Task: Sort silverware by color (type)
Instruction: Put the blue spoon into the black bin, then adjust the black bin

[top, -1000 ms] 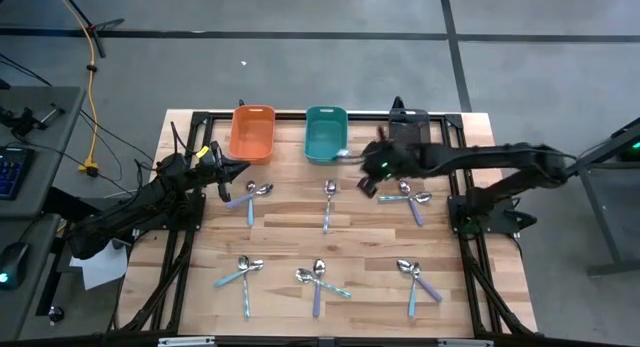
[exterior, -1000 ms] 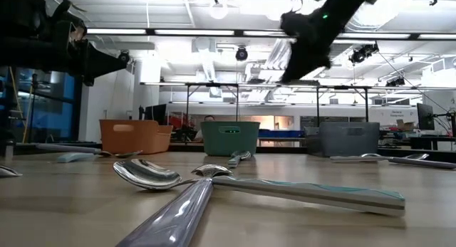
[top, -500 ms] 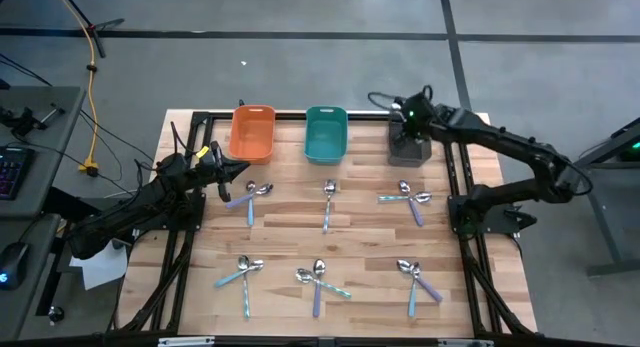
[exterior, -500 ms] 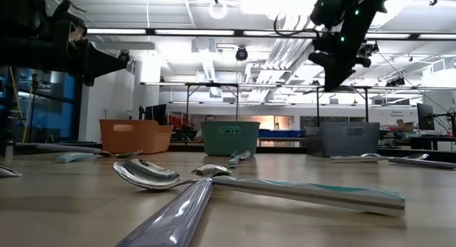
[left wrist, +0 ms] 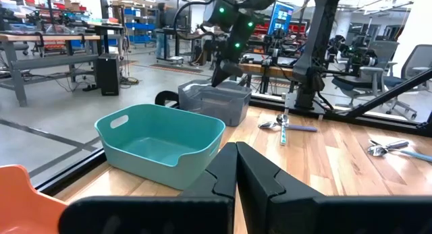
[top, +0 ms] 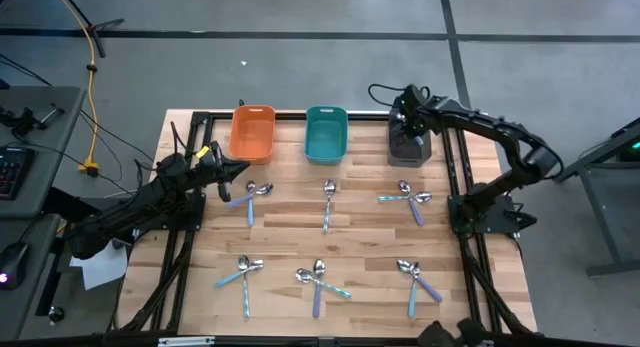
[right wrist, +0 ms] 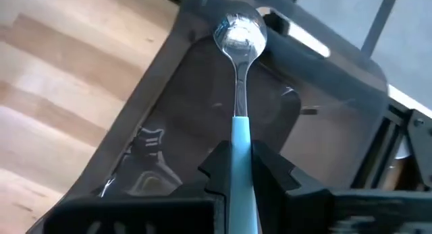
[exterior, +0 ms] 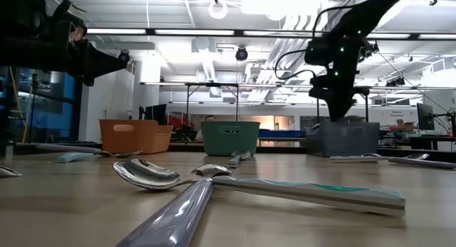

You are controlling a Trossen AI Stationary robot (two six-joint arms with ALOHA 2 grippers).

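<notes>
My right gripper is shut on a light blue-handled spoon and hangs over the dark grey bin at the far right, pointing steeply down into it. Groups of silverware lie flat on the wooden table: three in a far row and three in a near row. My left gripper is shut with nothing in it and points level by the table's left edge. My right gripper pinches the spoon's light blue handle between its two fingers. The fingers lie along the handle and come from above, slanting down. The spoon sticks out ahead of the fingers, lifted clear, with its metal bowl over the inside of the grey bin.
An orange bin and a teal bin stand left of the grey one along the far edge. A black frame runs round the table. Bare wood lies between the two rows of spoons.
My right gripper has carried the spoon from over the table right of the teal bin toward the far right, to above the grey bin. It has sunk and tipped more steeply downward. It stayed shut on the spoon.
</notes>
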